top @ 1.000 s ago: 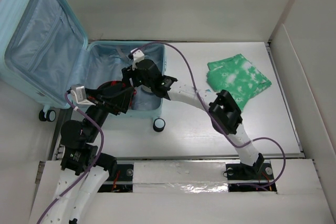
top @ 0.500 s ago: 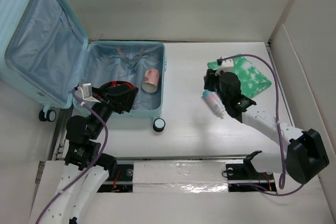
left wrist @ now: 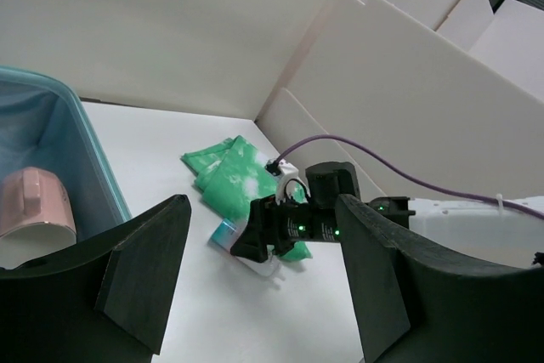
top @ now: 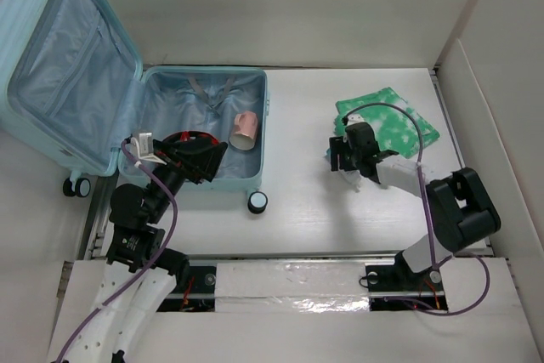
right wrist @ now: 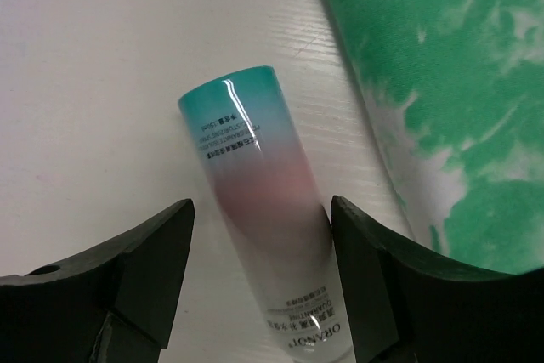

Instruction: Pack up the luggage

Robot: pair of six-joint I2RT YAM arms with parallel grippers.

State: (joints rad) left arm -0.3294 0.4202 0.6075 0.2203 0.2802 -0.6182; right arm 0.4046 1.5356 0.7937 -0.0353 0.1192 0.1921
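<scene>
White tabletop, boxed in by white panels, seen from above: the luggage [top: 200,99] sits at the left with its base flat on the table. Its lid is propped open toward the far-left corner. A pink cup [top: 245,129] lies on its side on the blue lining. One second ago the right gripper [top: 347,159] hung over that spot and hid the cup. Now it is across the table at the near-left corner of a folded green-and-white cloth [top: 391,121]. It covers the cosmetic tube [right wrist: 259,210], which lay in plain sight half a second ago. The right arm's elbow, then stretched out to the right, is now folded in closer. The left gripper [top: 208,159] sits at the near edge of the suitcase base, hardly shifted.

From the left wrist, both black fingers [left wrist: 144,269] stand wide apart with nothing between them. The suitcase rim and cup lie at the left. Farther off, the right gripper stands over the tube's middle, next to the cloth.

From the right wrist, the fingers [right wrist: 136,269] straddle the tube. It lies flat on the table, shading from teal through pink to white. A narrow gap shows only on the left, so nothing is gripped. The cloth lies just beside the tube on the right.
</scene>
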